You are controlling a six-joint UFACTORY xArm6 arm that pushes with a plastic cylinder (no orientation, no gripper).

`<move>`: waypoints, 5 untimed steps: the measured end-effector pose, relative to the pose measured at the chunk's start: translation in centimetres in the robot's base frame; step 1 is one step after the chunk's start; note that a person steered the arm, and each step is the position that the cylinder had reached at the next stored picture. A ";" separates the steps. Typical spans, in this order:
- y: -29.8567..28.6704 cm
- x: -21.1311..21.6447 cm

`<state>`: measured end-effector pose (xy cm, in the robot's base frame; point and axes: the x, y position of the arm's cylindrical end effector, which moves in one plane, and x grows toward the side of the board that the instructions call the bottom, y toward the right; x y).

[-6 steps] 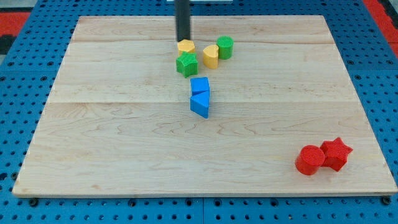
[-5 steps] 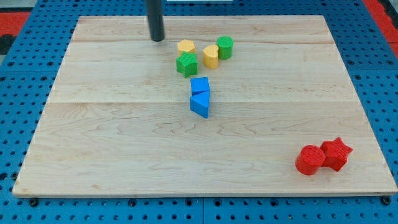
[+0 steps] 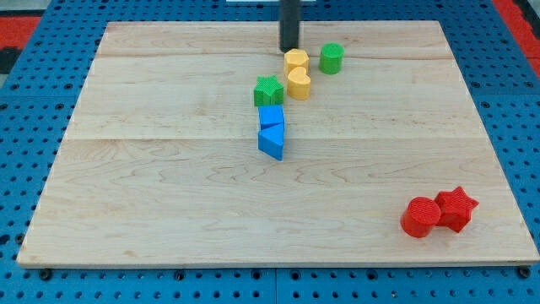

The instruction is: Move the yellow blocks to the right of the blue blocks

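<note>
Two yellow blocks sit together near the view's top centre: a yellow hexagon-like block point(image 3: 295, 61) and a yellow heart-shaped block point(image 3: 299, 83) just below it. My tip point(image 3: 289, 49) stands right above the upper yellow block, touching or nearly touching it. A blue cube point(image 3: 271, 116) and a blue triangular block point(image 3: 272, 142) lie stacked in a column below and left of the yellow blocks. The yellow blocks are up and slightly right of the blue ones.
A green star-like block point(image 3: 268, 90) sits left of the yellow heart, just above the blue cube. A green cylinder point(image 3: 331, 58) is right of the yellow blocks. A red cylinder point(image 3: 420, 217) and red star point(image 3: 456, 209) lie at the bottom right.
My tip swung left, then came back right to above the yellow blocks. Both yellow blocks, the green star and the green cylinder shifted right. The blue and red blocks stayed.
</note>
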<state>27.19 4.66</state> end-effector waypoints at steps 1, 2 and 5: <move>2.1 7.8; 4.0 11.5; -2.5 16.1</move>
